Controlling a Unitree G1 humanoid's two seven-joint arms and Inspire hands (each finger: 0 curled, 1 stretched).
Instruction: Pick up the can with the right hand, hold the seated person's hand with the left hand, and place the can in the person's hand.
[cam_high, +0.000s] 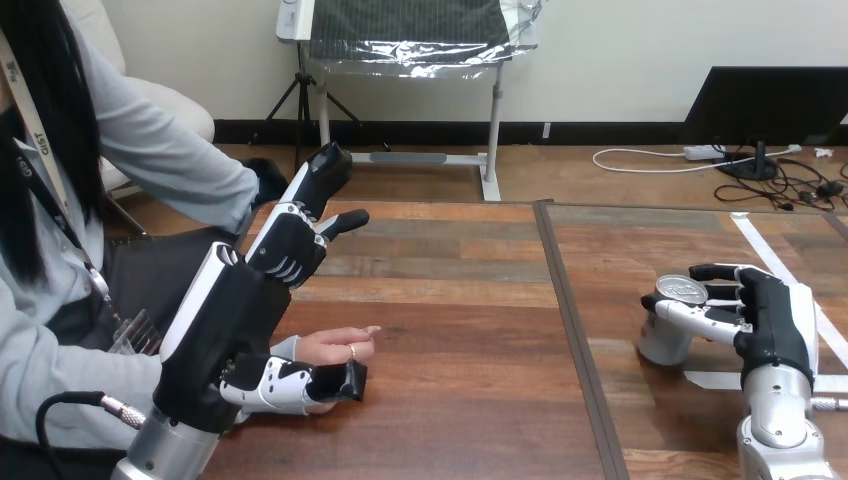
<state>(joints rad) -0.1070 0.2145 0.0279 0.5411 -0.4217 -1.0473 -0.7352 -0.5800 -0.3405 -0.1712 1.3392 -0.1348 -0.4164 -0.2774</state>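
Silver can (663, 338) stands on the wooden table (450, 300) at my right. My right hand (770, 322) is wrapped round its side, ready to lift. My left hand (240, 310) is spread, fingers straight above the person's hand (340, 347), thumb out, not yet gripping; I judge it is poised to steady the palm.

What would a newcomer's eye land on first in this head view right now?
First, the large left hand at the view's left, fingers stretched out above the person's hand, which lies on the table; whether they touch is unclear. Then, at the right, the right hand has its fingers curled round the upright can.
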